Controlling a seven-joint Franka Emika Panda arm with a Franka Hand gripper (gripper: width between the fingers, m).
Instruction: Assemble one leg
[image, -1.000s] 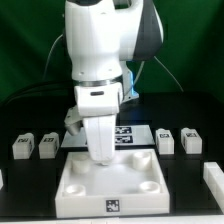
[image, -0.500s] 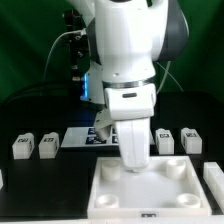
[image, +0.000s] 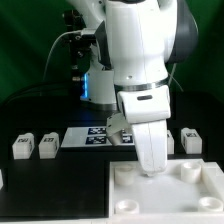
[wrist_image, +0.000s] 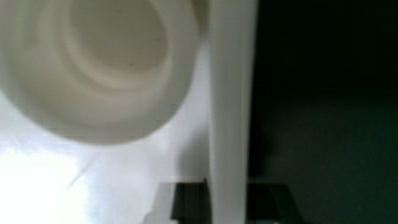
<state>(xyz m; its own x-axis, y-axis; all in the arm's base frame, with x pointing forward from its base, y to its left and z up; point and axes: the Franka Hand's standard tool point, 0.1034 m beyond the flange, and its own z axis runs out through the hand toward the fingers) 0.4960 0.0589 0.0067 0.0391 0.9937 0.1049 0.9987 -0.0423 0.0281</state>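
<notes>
The arm (image: 140, 60) fills the centre, hiding part of the marker board (image: 88, 137). Its jaws reach the tray (image: 170, 197) at lower right; they are nearly closed. A leg (image: 22, 146) stands on the tabletop (image: 60, 185) at middle left, well apart.

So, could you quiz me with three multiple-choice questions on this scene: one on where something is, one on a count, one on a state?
1. Where in the exterior view is the white tray? A upper left; B lower right; C off the table.
2. How many legs sit to the exterior view's left of the marker board? A none; B five; C two.
3. Those legs are: A resting on the table; B lifted in the air; C plugged into the tray.

Answers: B, the tray fills the lower right corner. C, two small tagged blocks show there. A, both rest on the black table, apart from the gripper, which is over at the tray.
</notes>
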